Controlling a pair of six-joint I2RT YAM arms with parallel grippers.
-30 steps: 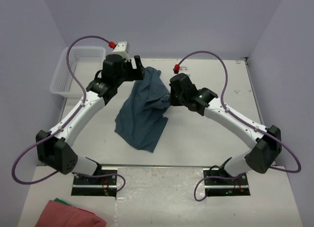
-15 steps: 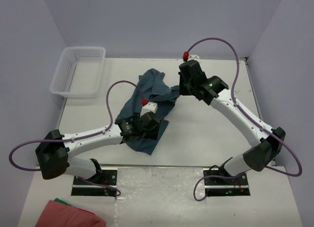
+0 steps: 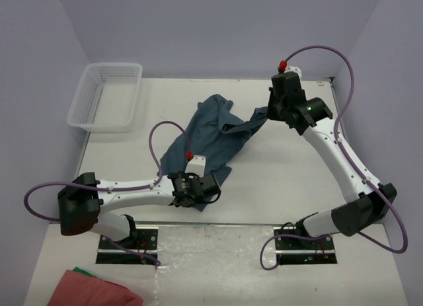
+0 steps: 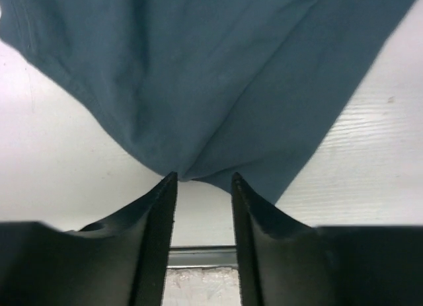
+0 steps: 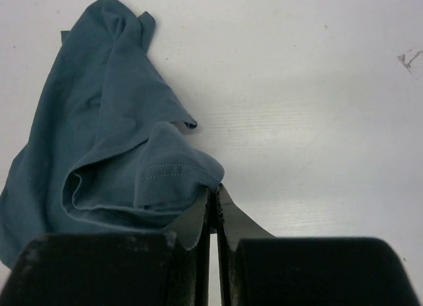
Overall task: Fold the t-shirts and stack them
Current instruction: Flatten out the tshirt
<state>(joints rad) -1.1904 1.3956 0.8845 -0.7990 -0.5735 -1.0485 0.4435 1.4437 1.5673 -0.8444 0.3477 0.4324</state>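
Note:
A blue t-shirt (image 3: 211,131) lies crumpled on the white table (image 3: 291,180), stretched diagonally from the near left to the far right. My right gripper (image 3: 267,113) is shut on the t-shirt's stitched hem (image 5: 173,170) at its far right end; in the right wrist view the right gripper (image 5: 215,189) pinches cloth. My left gripper (image 3: 200,199) points down at the t-shirt's near corner. In the left wrist view the left gripper (image 4: 203,179) stands open, and the blue t-shirt (image 4: 218,75) has its lowest fold just at the fingertips, with bare table between the jaws.
A white plastic basket (image 3: 106,94) stands at the far left corner. A pink cloth (image 3: 92,289) with a green edge lies below the table's near left edge. The arm bases (image 3: 125,243) are bolted along the near edge.
My left arm swung from the shirt's far edge to its near corner, and its jaws have narrowed. My right gripper drew the hem back and to the right, stretching the shirt out.

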